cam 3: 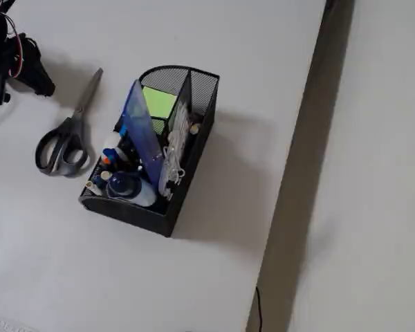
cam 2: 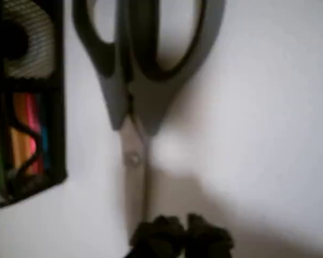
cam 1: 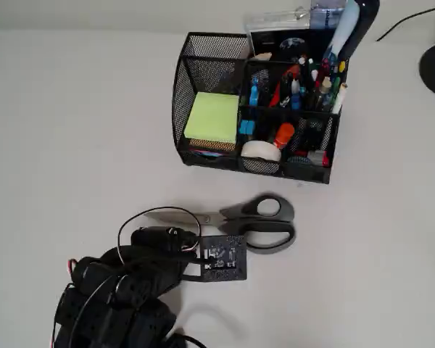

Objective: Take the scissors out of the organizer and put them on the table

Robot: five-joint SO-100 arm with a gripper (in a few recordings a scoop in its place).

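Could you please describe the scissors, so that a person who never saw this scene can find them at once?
Start at the black mesh organizer on the white table. In the overhead view, the scissors lie flat on the table just below it, apart from it, with the blades pointing left. Nothing else lies loose there, and their two dark grey oval handles with silver blades are unlike the small coloured pens standing inside the organizer.

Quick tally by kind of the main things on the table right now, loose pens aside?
Scissors, flat on the table: 1
Wire-mesh organizer: 1
Lime-green sticky-note pad: 1
White tape roll: 1
Robot end effector, by the blade tips: 1
Total: 5
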